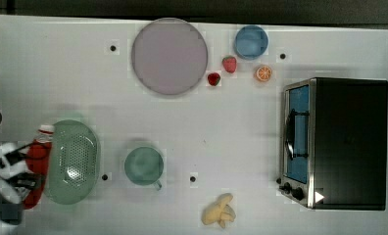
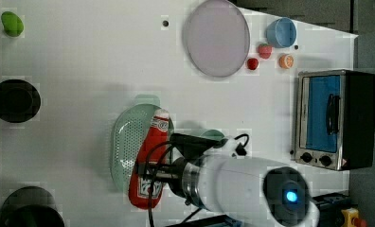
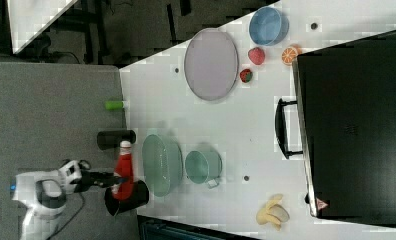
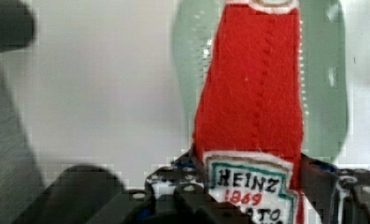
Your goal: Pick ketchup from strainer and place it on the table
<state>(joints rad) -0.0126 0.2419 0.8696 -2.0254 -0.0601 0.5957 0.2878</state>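
The ketchup is a red bottle with a white cap and a Heinz label, and my gripper is shut on its label end. In the wrist view the ketchup sits between my gripper's dark fingers, with the pale green strainer lying behind it. In the top view the ketchup appears at the left rim of the strainer, held by my gripper. The right view has the ketchup left of the strainer. The strainer rests on the white table.
A teal cup stands beside the strainer. Further off are a grey-lilac plate, a blue bowl, two strawberries, an orange slice, a banana and a toaster oven. Two black cylinders stand near the table edge.
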